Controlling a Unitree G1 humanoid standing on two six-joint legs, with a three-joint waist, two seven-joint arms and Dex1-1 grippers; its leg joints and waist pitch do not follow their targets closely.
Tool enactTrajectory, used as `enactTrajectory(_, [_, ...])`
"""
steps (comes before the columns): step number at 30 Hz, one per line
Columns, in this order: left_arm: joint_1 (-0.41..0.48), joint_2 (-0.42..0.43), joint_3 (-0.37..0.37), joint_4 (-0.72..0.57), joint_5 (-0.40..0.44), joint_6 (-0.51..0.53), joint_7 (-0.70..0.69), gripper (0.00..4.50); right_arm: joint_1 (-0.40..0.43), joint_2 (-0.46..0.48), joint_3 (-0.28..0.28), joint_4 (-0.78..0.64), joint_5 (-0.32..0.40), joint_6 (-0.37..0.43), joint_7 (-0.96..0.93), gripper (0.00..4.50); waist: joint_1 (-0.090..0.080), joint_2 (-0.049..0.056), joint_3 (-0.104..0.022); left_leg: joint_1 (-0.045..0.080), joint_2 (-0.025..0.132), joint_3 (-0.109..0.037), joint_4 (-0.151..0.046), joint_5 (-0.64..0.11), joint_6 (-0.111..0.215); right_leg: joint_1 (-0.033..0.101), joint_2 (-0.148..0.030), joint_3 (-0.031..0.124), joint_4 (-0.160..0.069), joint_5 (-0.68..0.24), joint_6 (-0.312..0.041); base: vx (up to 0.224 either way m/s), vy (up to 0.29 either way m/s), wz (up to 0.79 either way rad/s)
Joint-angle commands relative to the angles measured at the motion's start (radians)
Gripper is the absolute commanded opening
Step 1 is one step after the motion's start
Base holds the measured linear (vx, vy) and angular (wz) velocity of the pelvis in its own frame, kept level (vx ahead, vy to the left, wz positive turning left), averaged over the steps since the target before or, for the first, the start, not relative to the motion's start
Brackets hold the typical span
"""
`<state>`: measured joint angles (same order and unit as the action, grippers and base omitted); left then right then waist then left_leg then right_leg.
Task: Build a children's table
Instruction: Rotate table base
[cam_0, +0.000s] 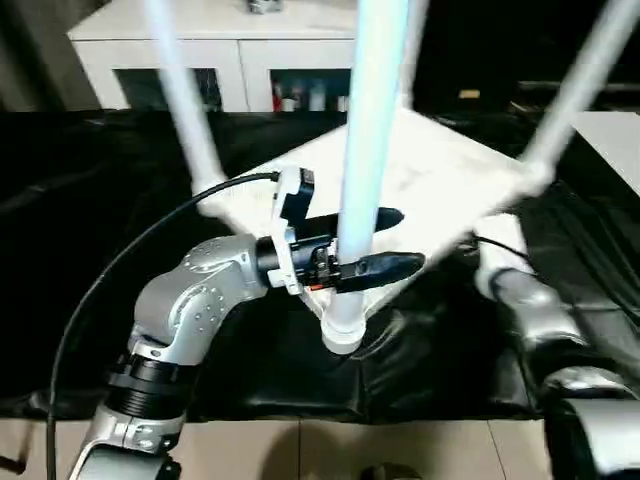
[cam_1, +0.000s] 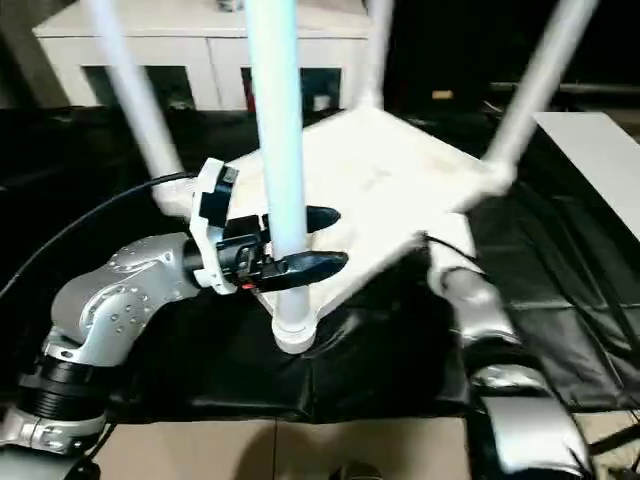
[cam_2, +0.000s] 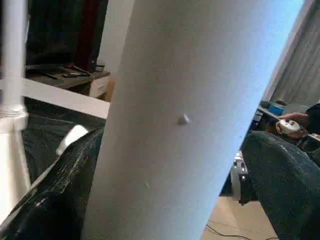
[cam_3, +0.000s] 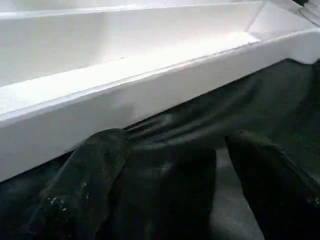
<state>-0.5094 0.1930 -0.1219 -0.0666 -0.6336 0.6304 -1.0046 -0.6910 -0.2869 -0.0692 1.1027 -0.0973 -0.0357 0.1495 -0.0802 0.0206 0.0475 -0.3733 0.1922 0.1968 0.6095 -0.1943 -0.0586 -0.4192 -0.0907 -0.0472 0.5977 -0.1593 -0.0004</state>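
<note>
Children's table (cam_0: 420, 185), white ribbed plastic, upside down on black-draped desk (cam_0: 100, 250), 4 tapered tube legs up. Left gripper (cam_0: 375, 242) spread around nearest leg (cam_0: 365, 130); right gripper (cam_3: 170, 200) spread beside rim. Likely light, stiff, slippery; hold legs low.

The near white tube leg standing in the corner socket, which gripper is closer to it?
Left. The left gripper straddles the near white tube leg, one black finger on each side. The right gripper sits lower, off to the right, by the white ribbed tabletop's edge.
</note>
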Motion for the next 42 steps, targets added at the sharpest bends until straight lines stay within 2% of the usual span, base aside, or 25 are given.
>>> enactTrajectory(1, [-0.008,-0.008,-0.031,-0.040,-0.013,0.010,0.001,4.50,-0.034,0.041,0.038,0.000,-0.012,-0.026,0.043,3.83,0.015,-0.018,-0.068,-0.004,0.018,-0.009,-0.063,-0.225,0.087,0.059,-0.030,0.018,-0.065,-0.261,-0.253,0.000,0.000,0.00])
enactTrajectory(2, [-0.004,-0.007,-0.033,-0.046,-0.017,0.013,0.001,4.50,-0.036,0.044,0.041,0.002,-0.014,-0.028,0.045,3.83,0.018,-0.022,-0.068,-0.003,0.019,-0.008,-0.062,-0.219,0.090,0.059,-0.031,0.019,-0.063,-0.254,-0.258,0.000,0.000,0.00])
enactTrajectory(8, [0.009,-0.012,-0.039,-0.070,-0.029,0.029,0.004,4.50,-0.039,0.057,0.050,0.010,-0.016,-0.042,0.062,3.83,0.023,-0.019,-0.067,-0.001,0.020,-0.006,-0.062,-0.206,0.096,0.059,-0.029,0.020,-0.058,-0.212,-0.277,0.000,0.000,0.00])
enactTrajectory(16, [0.018,-0.020,-0.054,-0.087,-0.038,0.043,0.006,4.50,-0.015,0.087,0.072,-0.017,-0.017,-0.063,0.130,3.83,0.022,-0.019,-0.064,0.000,0.021,-0.008,-0.065,-0.241,0.081,0.058,-0.029,0.021,-0.062,-0.259,-0.266,0.000,0.000,0.00])
enactTrajectory(21, [0.009,-0.028,-0.057,-0.068,-0.016,0.023,0.020,4.50,-0.003,0.111,0.093,-0.041,-0.008,-0.081,0.196,3.83,0.021,-0.018,-0.064,-0.001,0.022,-0.009,-0.065,-0.244,0.079,0.059,-0.031,0.021,-0.063,-0.265,-0.263,0.000,0.000,0.00])
enactTrajectory(25, [-0.010,-0.046,-0.059,-0.006,0.052,-0.050,0.055,4.50,0.008,0.126,0.113,-0.056,-0.017,-0.093,0.218,3.83,0.020,-0.018,-0.064,-0.002,0.022,-0.010,-0.066,-0.242,0.083,0.060,-0.031,0.022,-0.064,-0.264,-0.263,0.000,0.000,0.00])
enactTrajectory(27, [-0.034,-0.056,-0.061,0.061,0.121,-0.123,0.099,4.50,0.010,0.132,0.119,-0.055,-0.029,-0.097,0.210,3.83,0.021,-0.021,-0.063,0.001,0.022,-0.011,-0.067,-0.260,0.081,0.057,-0.031,0.022,-0.069,-0.298,-0.250,0.000,0.000,0.00])
enactTrajectory(31, [-0.060,-0.063,-0.052,0.126,0.163,-0.181,0.130,4.50,0.011,0.136,0.115,-0.059,-0.026,-0.095,0.216,3.83,0.022,-0.021,-0.063,0.002,0.021,-0.011,-0.067,-0.262,0.076,0.056,-0.032,0.022,-0.071,-0.308,-0.243,0.000,0.000,0.00])
enactTrajectory(32, [-0.068,-0.068,-0.049,0.145,0.174,-0.195,0.141,4.50,0.013,0.137,0.117,-0.062,-0.026,-0.094,0.219,3.83,0.024,-0.019,-0.066,0.004,0.022,-0.011,-0.066,-0.250,0.076,0.057,-0.033,0.024,-0.067,-0.277,-0.253,0.000,0.000,0.00])
enactTrajectory(36, [-0.086,-0.081,-0.047,0.190,0.201,-0.237,0.156,4.50,0.019,0.139,0.122,-0.073,-0.025,-0.094,0.229,3.83,0.029,-0.021,-0.068,0.001,0.023,-0.010,-0.065,-0.222,0.095,0.061,-0.034,0.024,-0.062,-0.219,-0.280,0.000,0.000,0.00])
enactTrajectory(39, [-0.119,-0.115,-0.049,0.257,0.230,-0.299,0.172,4.50,0.035,0.147,0.131,-0.091,-0.024,-0.103,0.258,3.83,0.036,-0.019,-0.066,0.005,0.022,-0.008,-0.065,-0.228,0.102,0.058,-0.032,0.025,-0.066,-0.221,-0.277,0.000,0.000,0.00])
enactTrajectory(40, [-0.127,-0.126,-0.050,0.267,0.230,-0.306,0.175,4.50,0.042,0.148,0.134,-0.098,-0.025,-0.104,0.264,3.83,0.035,-0.021,-0.065,-0.001,0.023,-0.011,-0.068,-0.236,0.098,0.063,-0.034,0.024,-0.064,-0.232,-0.275,0.000,0.000,0.00])
enactTrajectory(41, [-0.130,-0.132,-0.052,0.270,0.232,-0.310,0.176,4.50,0.046,0.148,0.134,-0.102,-0.025,-0.105,0.263,3.83,0.036,-0.021,-0.065,-0.001,0.023,-0.011,-0.068,-0.242,0.094,0.063,-0.035,0.023,-0.065,-0.247,-0.271,0.000,0.000,0.00])
enactTrajectory(42, [-0.132,-0.137,-0.057,0.274,0.237,-0.318,0.178,4.50,0.049,0.146,0.135,-0.106,-0.028,-0.105,0.257,3.83,0.038,-0.022,-0.065,0.004,0.024,-0.010,-0.067,-0.250,0.090,0.059,-0.035,0.024,-0.069,-0.262,-0.269,0.000,0.000,0.00])
